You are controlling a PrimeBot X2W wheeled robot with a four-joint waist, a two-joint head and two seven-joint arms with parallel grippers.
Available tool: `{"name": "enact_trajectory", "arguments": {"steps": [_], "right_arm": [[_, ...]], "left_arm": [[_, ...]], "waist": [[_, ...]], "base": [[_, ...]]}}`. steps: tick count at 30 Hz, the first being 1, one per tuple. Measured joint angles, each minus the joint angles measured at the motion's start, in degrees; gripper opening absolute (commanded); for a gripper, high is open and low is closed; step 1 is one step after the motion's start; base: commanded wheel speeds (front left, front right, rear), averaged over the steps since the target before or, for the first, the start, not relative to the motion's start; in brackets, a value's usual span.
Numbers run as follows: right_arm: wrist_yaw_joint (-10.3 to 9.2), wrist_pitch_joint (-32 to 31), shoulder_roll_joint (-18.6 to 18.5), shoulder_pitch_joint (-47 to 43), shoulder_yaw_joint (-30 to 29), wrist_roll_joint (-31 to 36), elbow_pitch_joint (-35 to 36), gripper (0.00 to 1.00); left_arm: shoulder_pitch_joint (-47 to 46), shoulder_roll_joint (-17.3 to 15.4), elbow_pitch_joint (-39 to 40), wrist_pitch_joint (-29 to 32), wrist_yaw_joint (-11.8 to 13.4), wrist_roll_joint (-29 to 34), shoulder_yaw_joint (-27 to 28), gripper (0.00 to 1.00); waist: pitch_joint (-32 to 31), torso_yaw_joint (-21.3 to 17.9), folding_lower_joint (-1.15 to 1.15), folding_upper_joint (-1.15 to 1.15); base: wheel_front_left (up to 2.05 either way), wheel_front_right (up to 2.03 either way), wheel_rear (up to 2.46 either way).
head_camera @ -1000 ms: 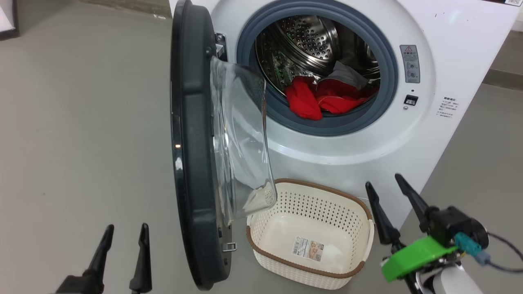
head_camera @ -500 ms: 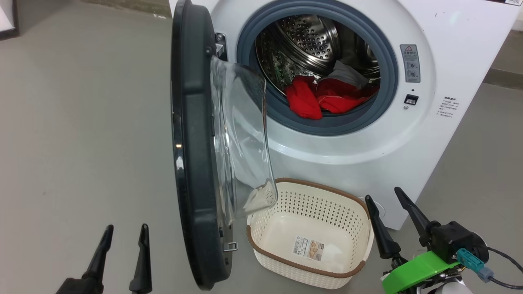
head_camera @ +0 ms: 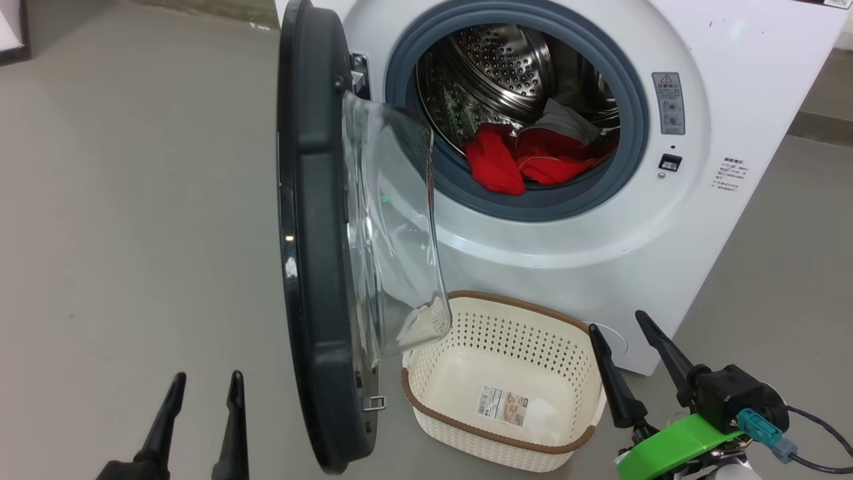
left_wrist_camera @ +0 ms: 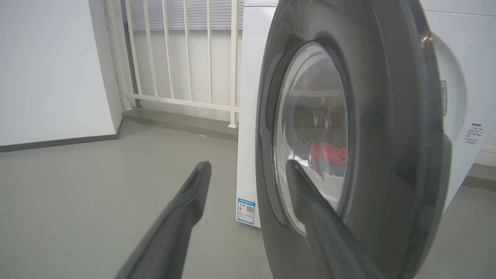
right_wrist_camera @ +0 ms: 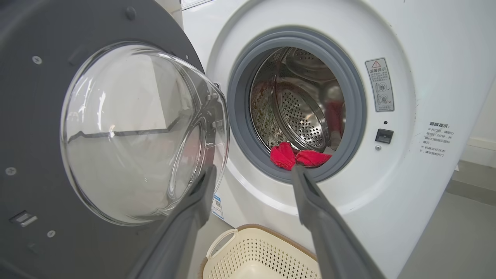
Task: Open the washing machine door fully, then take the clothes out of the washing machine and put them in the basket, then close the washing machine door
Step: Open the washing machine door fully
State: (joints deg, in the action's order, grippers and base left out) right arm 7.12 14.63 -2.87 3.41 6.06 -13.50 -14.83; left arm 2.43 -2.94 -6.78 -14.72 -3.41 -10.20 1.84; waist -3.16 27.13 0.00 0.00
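clothes (head_camera: 533, 163): lying ahead of and above right gripper (head_camera: 616, 320), heap probably stretching crosswise
right gripper: gaping wide, gripping nothing, sitting nearer
left gripper (head_camera: 207, 374): gaping too, empty, sitting farther

The washing machine door (head_camera: 313, 233) stands edge-on toward me, a dark wall between my left gripper (head_camera: 206, 374) and the drum opening, its glass bowl (head_camera: 393, 253) bulging rightward across the left corner of the basket (head_camera: 506, 333) in the head view. My right gripper (head_camera: 616, 320) (fingers spread, nothing between them) has open air up the washing machine (head_camera: 566, 253) front to the grey rubber ring (head_camera: 533, 208), where the clothes (head_camera: 526, 163) lie at the lip; the basket sits just below that path. Left of the door the floor (head_camera: 133, 233) gives my left gripper free room.
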Motion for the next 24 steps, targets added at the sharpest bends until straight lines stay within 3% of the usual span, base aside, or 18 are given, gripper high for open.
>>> {"name": "enact_trajectory", "arguments": {"steps": [4, 5, 6, 7, 14, 24], "right_arm": [[0.0, 0.0, 0.0, -0.05, 0.21, -0.14, -0.26, 1.0], [0.0, 0.0, 0.0, -0.1, 0.21, -0.14, -0.29, 1.0], [0.0, 0.0, 0.0, -0.23, 0.2, -0.13, -0.3, 1.0], [0.0, 0.0, 0.01, -0.35, 0.2, -0.13, -0.35, 1.0], [0.0, 0.0, 0.02, -0.94, 0.21, -0.13, -0.91, 1.0], [0.0, 0.0, 0.05, -0.95, 0.38, -0.22, -1.31, 1.0]], "left_arm": [[0.0, 0.1, 0.53, 0.0, -0.08, -0.02, 0.0, 1.0], [0.0, 0.11, 0.59, 0.0, -0.08, -0.02, -0.01, 0.8], [0.0, 0.12, 0.82, 0.0, -0.08, 0.0, -0.01, 0.25], [0.0, 0.12, 0.93, 0.0, -0.08, -0.01, 0.0, 0.0], [0.0, 0.13, 2.09, 0.0, 0.63, -0.02, 0.0, 0.0], [-4.27, -1.37, 13.65, 3.56, 1.48, 1.7, -1.18, 0.0]], "waist": [[-0.1, -0.1, 0.0, 0.0], [-0.12, -0.13, 0.0, 0.0], [-0.13, -0.15, 0.0, 0.0], [-0.15, -0.17, 0.0, 0.0], [-0.39, -0.35, 0.0, 0.0], [-0.9, -0.66, 0.0, 0.0]], "base": [[0.0, 0.0, 0.0], [0.0, 0.0, 0.0], [0.0, 0.0, 0.0], [0.0, 0.0, 0.0], [0.0, 0.0, 0.0], [0.0, 0.0, 0.0]]}}
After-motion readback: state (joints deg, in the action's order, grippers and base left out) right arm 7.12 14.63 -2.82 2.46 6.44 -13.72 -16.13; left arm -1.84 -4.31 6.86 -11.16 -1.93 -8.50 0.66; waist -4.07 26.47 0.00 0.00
